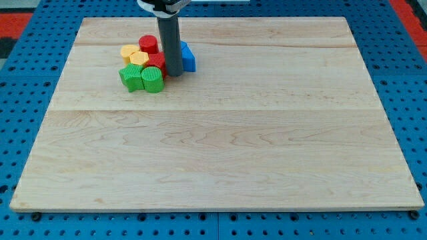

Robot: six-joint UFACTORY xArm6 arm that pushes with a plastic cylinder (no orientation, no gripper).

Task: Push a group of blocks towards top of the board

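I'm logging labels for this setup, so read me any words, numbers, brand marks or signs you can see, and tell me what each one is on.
None: no readable text in this view.
The wooden board shows only grain.
The red cylinder, yellow blocks, green blocks and blue block are plain.
The rod above my tip has no legible marking.

A tight cluster of small blocks (150, 63) is sitting near the top left of the light wooden counter (220, 153). The straight dark rod's tip (173, 73) is resting at the cluster's right side, among the blocks.
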